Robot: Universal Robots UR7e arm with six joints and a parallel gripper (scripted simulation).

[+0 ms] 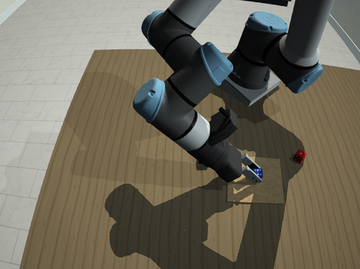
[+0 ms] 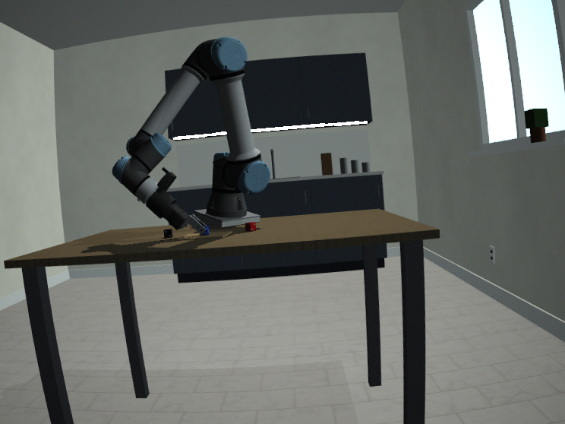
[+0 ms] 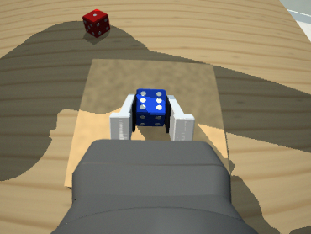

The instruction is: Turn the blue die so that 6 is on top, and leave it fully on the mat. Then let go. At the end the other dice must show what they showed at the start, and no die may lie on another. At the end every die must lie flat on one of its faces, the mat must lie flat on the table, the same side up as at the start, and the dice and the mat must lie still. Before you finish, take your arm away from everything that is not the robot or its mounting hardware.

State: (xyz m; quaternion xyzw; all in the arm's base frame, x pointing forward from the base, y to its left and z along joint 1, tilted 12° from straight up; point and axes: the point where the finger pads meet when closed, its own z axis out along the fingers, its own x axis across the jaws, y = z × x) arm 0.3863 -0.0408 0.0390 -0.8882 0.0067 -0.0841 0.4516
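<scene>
The blue die (image 3: 151,109) sits between the two white fingers of my gripper (image 3: 150,106), over the tan mat. The face turned to the wrist camera shows six pips. In the top view the gripper (image 1: 252,172) is shut on the blue die (image 1: 258,173) low over the mat's (image 1: 257,184) middle, with the arm slanting down from the left. I cannot tell whether the die touches the mat. In the exterior view the die (image 2: 206,230) is a small blue spot at the fingertips.
A red die (image 1: 299,156) lies on the wooden table beyond the mat's right corner; it also shows in the wrist view (image 3: 97,22). A black die (image 2: 168,232) lies on the table left of the gripper. The robot base (image 1: 250,87) stands behind the mat.
</scene>
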